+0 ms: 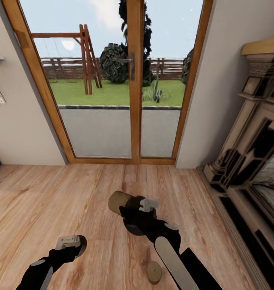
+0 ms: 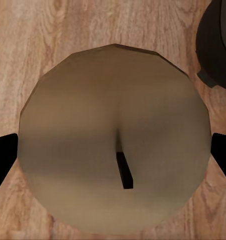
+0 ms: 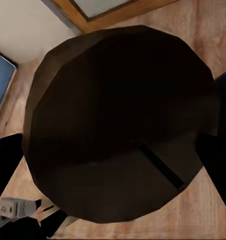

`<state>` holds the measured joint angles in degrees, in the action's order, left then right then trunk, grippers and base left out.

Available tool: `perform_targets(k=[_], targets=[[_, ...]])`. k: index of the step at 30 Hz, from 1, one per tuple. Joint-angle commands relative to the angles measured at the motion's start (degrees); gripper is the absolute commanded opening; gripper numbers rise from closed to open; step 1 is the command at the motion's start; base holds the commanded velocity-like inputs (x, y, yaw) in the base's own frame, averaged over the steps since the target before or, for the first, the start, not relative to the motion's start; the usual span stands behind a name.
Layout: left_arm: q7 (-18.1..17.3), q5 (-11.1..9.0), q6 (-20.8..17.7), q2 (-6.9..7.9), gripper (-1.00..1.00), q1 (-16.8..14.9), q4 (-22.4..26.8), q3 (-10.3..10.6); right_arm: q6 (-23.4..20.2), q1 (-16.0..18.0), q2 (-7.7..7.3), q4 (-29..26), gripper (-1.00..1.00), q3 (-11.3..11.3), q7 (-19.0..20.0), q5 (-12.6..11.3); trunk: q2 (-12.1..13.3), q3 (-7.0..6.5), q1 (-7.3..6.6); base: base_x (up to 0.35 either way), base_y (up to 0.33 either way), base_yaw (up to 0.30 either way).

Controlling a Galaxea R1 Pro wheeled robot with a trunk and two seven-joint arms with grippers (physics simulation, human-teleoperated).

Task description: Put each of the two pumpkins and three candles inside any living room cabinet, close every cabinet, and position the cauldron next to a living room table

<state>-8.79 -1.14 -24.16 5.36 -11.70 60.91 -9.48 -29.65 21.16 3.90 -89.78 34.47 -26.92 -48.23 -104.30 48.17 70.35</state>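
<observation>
Pale oak floorboards [image 1: 72, 201] run up to a glazed wooden patio door [image 1: 135, 100] at twelve o'clock, with a dark carved fireplace [image 1: 254, 161] at three o'clock. The right gripper [image 1: 129, 205], near centre, is clamped on a candle [image 1: 119, 201] lying sideways, whose round end looks dark close up [image 3: 117, 135] between the black fingers [image 3: 5, 165]. At seven o'clock the left gripper [image 1: 74, 243] grips a tan-brown candle [image 2: 115, 140], and a third candle [image 1: 154, 272] stands on the floor at six o'clock.
</observation>
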Motion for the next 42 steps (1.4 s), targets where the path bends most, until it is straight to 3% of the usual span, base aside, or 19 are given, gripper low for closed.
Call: perform_targets(k=[1,5,7,11,14,16,18,21,23,26,29,34,38,42], targets=[[0.00,0.00,0.00,0.00,-1.00,0.01,0.00,0.00,-0.32,-0.01,0.69,-0.03,-1.00,0.31,-1.61,0.35,0.42,-0.19,-0.23,0.000,0.000,0.000],[-0.04,0.02,-0.01,0.02,-1.00,0.01,-0.24,0.00,-7.67,-0.01,2.15,-0.07,-1.00,0.46,-11.57,0.40,2.02,-0.91,-1.11,0.000,0.000,0.000],[-0.13,-0.05,-0.03,0.09,-1.00,0.01,-0.33,0.00,-9.44,0.01,1.99,-0.07,-1.00,0.41,-20.09,0.42,2.82,-1.27,-1.54,0.000,0.000,0.000],[-0.33,-0.20,-1.30,0.43,-1.00,0.01,-0.45,-0.24,-10.02,-0.73,1.85,0.23,-1.00,0.44,-31.98,0.36,4.43,-1.98,-2.42,0.000,0.000,0.000],[-0.54,-0.35,-4.57,0.89,-1.00,0.01,-0.54,-0.35,-10.14,-4.09,1.73,0.57,-1.00,0.31,-37.06,0.42,5.63,-2.52,-3.08,0.000,0.000,0.000],[-0.57,-0.39,-5.30,0.97,-1.00,0.01,-0.75,-0.37,-9.88,-5.68,1.26,0.69,-1.00,0.20,-37.92,0.41,6.43,-2.88,-3.52,0.000,0.000,0.000],[-0.58,-0.42,-5.84,1.07,-1.00,0.06,-1.57,-0.51,-7.46,-7.29,-0.37,1.38,-1.00,0.16,-38.42,0.32,7.23,-3.24,-3.96,0.000,0.000,0.000],[-0.40,-0.47,-5.65,1.46,-1.00,0.04,-5.59,-0.61,0.82,-8.62,-3.87,6.27,-1.00,0.30,-38.49,0.21,8.44,-3.78,-4.62,0.000,0.000,0.000],[-0.27,-0.48,-4.78,2.28,-1.00,0.03,-9.41,-0.67,6.69,-8.91,-4.87,11.87,-1.00,0.50,-38.24,0.10,9.24,-4.14,-5.06,0.000,0.000,0.000],[-0.09,-0.64,0.77,3.91,-1.00,0.03,-16.47,-0.75,11.69,-9.08,-5.02,20.54,-1.00,0.79,-37.92,0.24,10.44,-4.68,-5.72,0.000,0.000,0.000],[0.01,-0.70,4.57,4.38,-1.00,0.01,-21.31,-0.73,13.08,-9.11,-5.06,23.86,-1.00,0.71,-37.79,0.33,11.64,-5.22,-6.38,0.000,0.000,0.000],[0.07,-0.70,5.24,4.52,-1.00,0.02,-22.27,-0.78,16.67,-9.12,-5.03,26.93,-1.00,0.73,-37.77,0.21,13.65,-6.11,-7.48,0.000,0.000,0.000],[0.08,-0.58,5.39,4.55,-1.00,0.01,-22.57,-0.73,20.06,-9.12,-4.86,32.64,-1.00,0.71,-37.65,0.09,15.25,-6.83,-8.35,0.000,0.000,0.000],[0.56,-0.47,7.70,4.57,-1.00,0.01,-25.12,-0.71,21.62,-9.12,-3.55,36.76,-1.00,0.63,-36.38,0.08,16.86,-7.55,-9.23,0.000,0.000,0.000]])
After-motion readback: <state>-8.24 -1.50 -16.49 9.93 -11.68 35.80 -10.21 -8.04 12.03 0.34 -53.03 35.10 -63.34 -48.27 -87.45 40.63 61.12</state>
